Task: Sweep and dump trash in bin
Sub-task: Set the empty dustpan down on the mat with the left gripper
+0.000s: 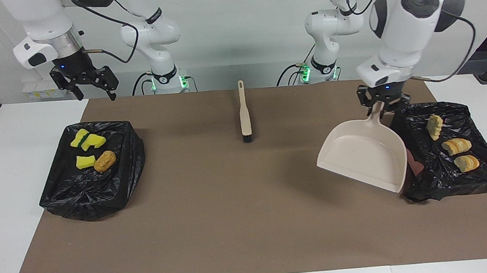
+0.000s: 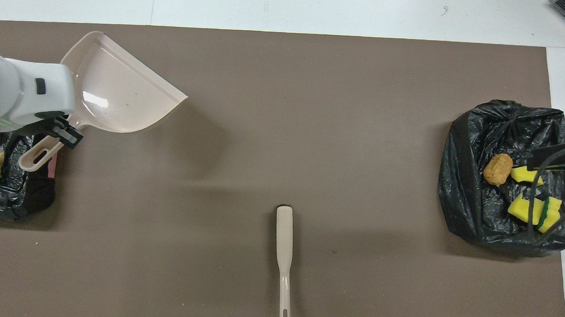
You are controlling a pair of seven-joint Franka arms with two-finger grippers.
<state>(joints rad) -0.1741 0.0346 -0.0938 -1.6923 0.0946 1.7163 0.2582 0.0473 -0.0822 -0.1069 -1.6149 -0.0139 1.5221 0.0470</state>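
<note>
Brown mat (image 1: 232,223) covers most of the white table; the brush (image 1: 245,113) lies on it at mid-table, handle toward the robots, bristle end away from them. All places below are given from the brush.

Left gripper (image 1: 381,106): toward the left arm's end of the table from the brush, clamped on the handle of the beige dustpan (image 1: 362,156). The pan is held up off the mat, tilted, with its open lip pointing away from the robots, and looks bare inside. It hangs beside a black bag-lined bin (image 1: 478,180), between that bin and the brush. In the overhead view the pan (image 2: 116,94) shows above the mat, with the arm covering part of this bin.

In that bin: three pale golden bread pieces (image 1: 456,146), in a row running away from the robots.

Right gripper (image 1: 90,85): toward the right arm's end from the brush, raised in the air over the second black bag-lined bin (image 1: 89,198), fingers spread, holding nothing.

In the second bin: three yellow sponge chunks (image 1: 86,161), one of them with a green band, and a brown bread roll (image 1: 105,160) touching the chunk farthest from the robots. Overhead, roll (image 2: 497,169) and sponges (image 2: 530,210) lie on the black liner.
</note>
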